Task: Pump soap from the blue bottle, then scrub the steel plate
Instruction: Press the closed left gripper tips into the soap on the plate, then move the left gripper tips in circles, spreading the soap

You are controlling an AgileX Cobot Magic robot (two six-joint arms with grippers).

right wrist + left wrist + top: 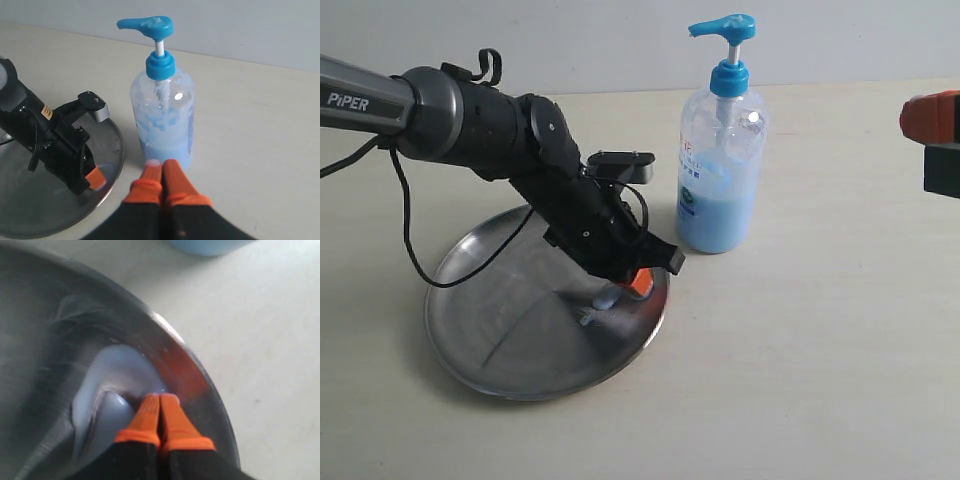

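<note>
L gripper (160, 397) sat low in the large round shiny steel plate (500, 330), near the rim on the bottle side. Jaws pressed together w/ nothing btwn them, tips in a pale whitish-blue soap smear (120, 375). Tall clear blue-pump bottle (720, 170) stood upright on the beige bench (820, 350), just beside the plate. R gripper (162, 164) hung apart from the bottle, pointed at it, jaws closed too, empty.

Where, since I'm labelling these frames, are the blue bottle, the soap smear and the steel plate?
blue bottle (725, 178): exterior view, middle of its clear body.
soap smear (120, 374): left wrist view, middle of the pale patch.
steel plate (485, 335): exterior view, bare floor near its left rim.
</note>
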